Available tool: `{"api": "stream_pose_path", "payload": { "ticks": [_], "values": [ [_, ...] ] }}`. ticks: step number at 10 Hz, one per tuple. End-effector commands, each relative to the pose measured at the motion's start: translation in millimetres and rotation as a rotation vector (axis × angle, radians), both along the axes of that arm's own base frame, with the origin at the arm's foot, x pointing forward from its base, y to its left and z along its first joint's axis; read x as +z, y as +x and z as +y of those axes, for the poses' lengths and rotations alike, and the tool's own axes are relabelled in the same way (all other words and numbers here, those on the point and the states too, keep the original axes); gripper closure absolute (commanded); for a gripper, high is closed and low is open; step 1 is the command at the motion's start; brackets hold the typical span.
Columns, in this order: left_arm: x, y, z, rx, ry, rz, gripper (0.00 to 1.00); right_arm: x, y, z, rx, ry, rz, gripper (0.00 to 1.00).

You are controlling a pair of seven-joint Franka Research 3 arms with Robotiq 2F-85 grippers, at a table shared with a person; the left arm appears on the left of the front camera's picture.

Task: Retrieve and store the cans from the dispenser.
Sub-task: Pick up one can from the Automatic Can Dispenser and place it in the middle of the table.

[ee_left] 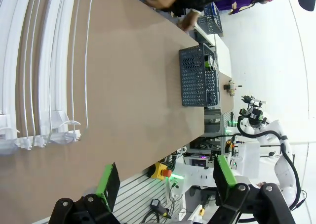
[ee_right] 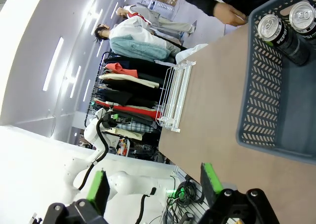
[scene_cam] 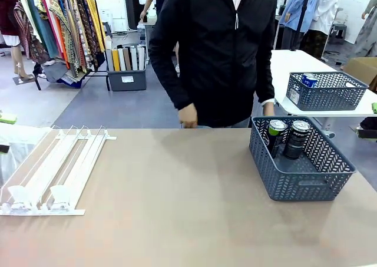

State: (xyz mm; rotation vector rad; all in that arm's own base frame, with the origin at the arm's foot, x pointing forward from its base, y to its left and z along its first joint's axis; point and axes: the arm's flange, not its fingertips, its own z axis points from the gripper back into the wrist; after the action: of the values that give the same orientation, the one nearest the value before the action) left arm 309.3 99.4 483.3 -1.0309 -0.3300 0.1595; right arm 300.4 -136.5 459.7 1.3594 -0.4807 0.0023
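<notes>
The white slanted dispenser (scene_cam: 53, 167) lies at the table's left, and I see only bare rails in its lanes. Two dark cans (scene_cam: 274, 134) (scene_cam: 298, 138) stand upright in the grey-blue basket (scene_cam: 300, 181) at the right. In the left wrist view my left gripper (ee_left: 165, 177) is open with nothing between its fingers, off the table's near edge, with the dispenser (ee_left: 39, 66) and the basket (ee_left: 190, 78) beyond. My right gripper (ee_right: 154, 184) is also open with nothing in it, held back from the basket (ee_right: 261, 100) and its two cans (ee_right: 276, 33) (ee_right: 303, 16).
A person in a black jacket stands at the far side with one hand (scene_cam: 188, 115) at the table edge. A second basket (scene_cam: 330, 99) holding a blue can (scene_cam: 309, 79) sits on a white table behind. Bare tabletop (scene_cam: 177, 190) lies between dispenser and basket.
</notes>
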Motion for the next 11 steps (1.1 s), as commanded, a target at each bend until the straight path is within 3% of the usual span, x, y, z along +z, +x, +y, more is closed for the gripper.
{"api": "stream_pose_path", "payload": {
  "ticks": [1, 11],
  "values": [
    [2.1, 0.8, -1.2, 0.002, -0.02, -0.017, 0.0, 4.0, 1.5, 1.5, -0.005, 0.017, -0.015, 0.0],
    [2.1, 0.8, -1.2, 0.002, -0.02, -0.017, 0.0, 4.0, 1.5, 1.5, -0.005, 0.017, -0.015, 0.0]
  ]
}}
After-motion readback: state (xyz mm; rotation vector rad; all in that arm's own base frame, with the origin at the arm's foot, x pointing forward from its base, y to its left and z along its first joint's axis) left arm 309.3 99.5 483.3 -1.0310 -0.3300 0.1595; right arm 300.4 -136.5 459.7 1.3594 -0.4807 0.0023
